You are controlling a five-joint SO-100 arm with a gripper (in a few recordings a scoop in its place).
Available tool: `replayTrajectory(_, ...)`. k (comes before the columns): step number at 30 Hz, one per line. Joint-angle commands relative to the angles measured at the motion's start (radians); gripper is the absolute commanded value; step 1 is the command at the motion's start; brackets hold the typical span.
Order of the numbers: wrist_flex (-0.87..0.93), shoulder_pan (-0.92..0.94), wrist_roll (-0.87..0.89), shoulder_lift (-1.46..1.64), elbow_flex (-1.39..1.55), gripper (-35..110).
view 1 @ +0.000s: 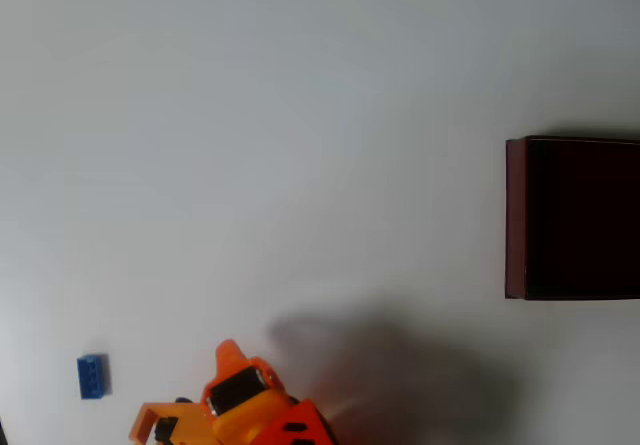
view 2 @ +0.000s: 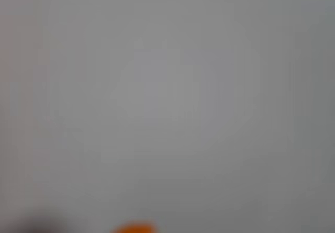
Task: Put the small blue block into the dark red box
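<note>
Small blue block (view 1: 92,376) lies bottom left on table (view 1: 300,115), overhead view; orange gripper (view 1: 185,420) near it, apart, jaw state unclear. Dark red box (view 1: 516,215) well apart, right edge. Risk: tiny brick nudged aside or dropped during long carry.

White table (view 1: 300,115), small blue block (view 1: 92,376) and dark red box (view 1: 572,218) well apart.

Orange printed arm, bottom edge of the overhead view.

Arm (view 1: 250,410): bright orange plastic shell, blocky and angular, with a pointed orange tip at its upper end. A dark rectangular block sits set into the orange body, a pale glint on it. Small black parts show lower left. Wrist view: blurred orange sliver (view 2: 134,228) at bottom edge.
</note>
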Motion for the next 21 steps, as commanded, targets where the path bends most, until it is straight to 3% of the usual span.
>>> replayTrajectory(1,0.011,-0.058,-0.026,0.020,0.011,0)
replayTrajectory(13,0.011,-0.055,-0.009,0.020,0.011,0)
replayTrajectory(16,-0.021,-0.023,0.132,0.014,0.014,0)
replayTrajectory(18,-0.133,0.005,0.331,0.008,0.038,0)
replayTrajectory(21,-0.202,0.015,0.443,0.006,0.032,0)
